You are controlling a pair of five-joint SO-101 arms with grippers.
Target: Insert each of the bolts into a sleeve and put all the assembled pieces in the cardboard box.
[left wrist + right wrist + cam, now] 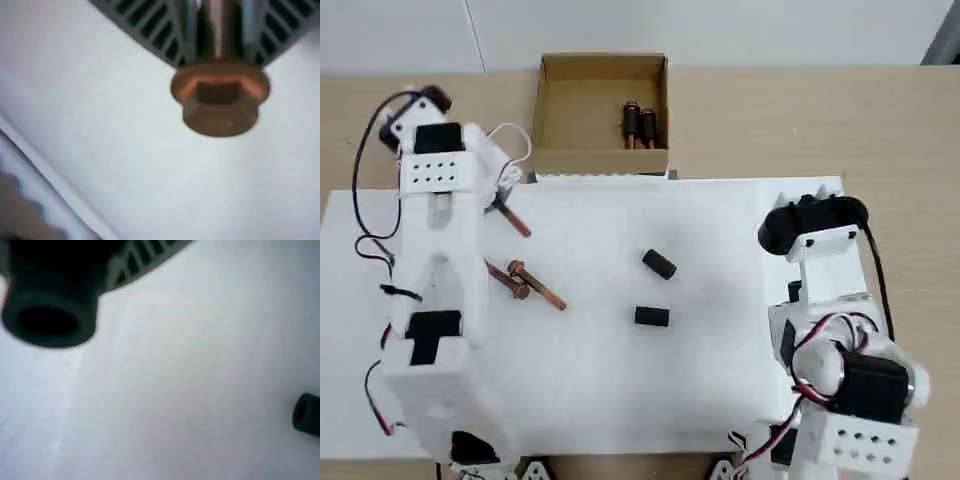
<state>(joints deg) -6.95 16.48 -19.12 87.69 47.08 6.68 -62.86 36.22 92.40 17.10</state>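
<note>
Left tool [217,25] is clamped on a bolt [220,97] by the shank, head hanging free, at 9 o'clock over the mat [720,400]. Right tool [65,270] is closed on a sleeve [47,315], bore showing, at 3 o'clock. Two loose bolts [525,282] lie at 9, spare sleeves [659,264] mid-mat, and two done pcs [638,125] in the box [603,160] at 12. Bolt is prob. metal: stiff, smooth, some wt, so grip near the head w/ tip free. Sleeve looks light, rigid, apt to roll; pinch across the barrel, bore clear.
</note>
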